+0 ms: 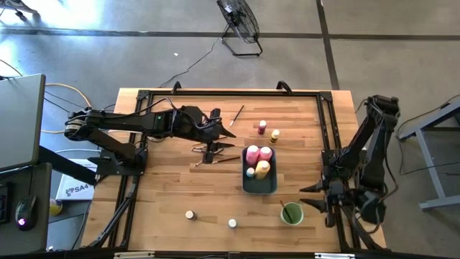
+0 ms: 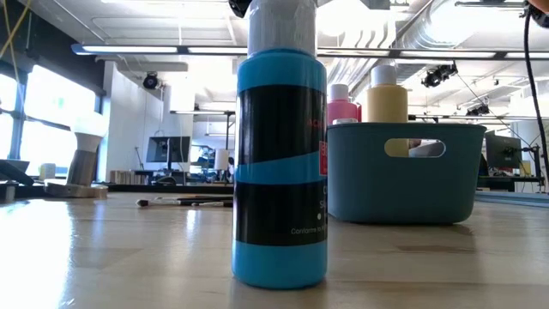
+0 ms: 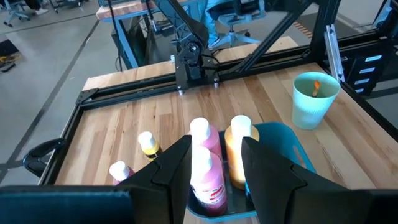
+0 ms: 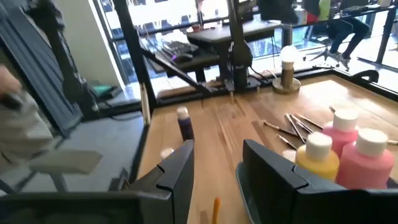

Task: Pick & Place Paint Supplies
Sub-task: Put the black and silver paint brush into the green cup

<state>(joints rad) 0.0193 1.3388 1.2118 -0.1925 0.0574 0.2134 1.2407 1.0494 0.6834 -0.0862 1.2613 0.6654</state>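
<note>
The left end effector (image 1: 228,134) hovers over the middle of the light wooden table (image 1: 165,201), fingers parted and grasping nothing. The right end effector (image 1: 310,198) moves by the table's right edge, fingers apart, empty, beside the round green cup (image 1: 292,214). Two pink squeeze bottles (image 1: 259,153) and one yellow squeeze bottle (image 1: 262,169) stand in the blue-grey rectangular tray (image 1: 260,186). Thin brown-handled paintbrushes (image 1: 215,152) lie under the left arm.

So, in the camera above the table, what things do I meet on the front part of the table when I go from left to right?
Small jar → second small jar → round green cup → right pincer, moving at the table's right edge.
</note>
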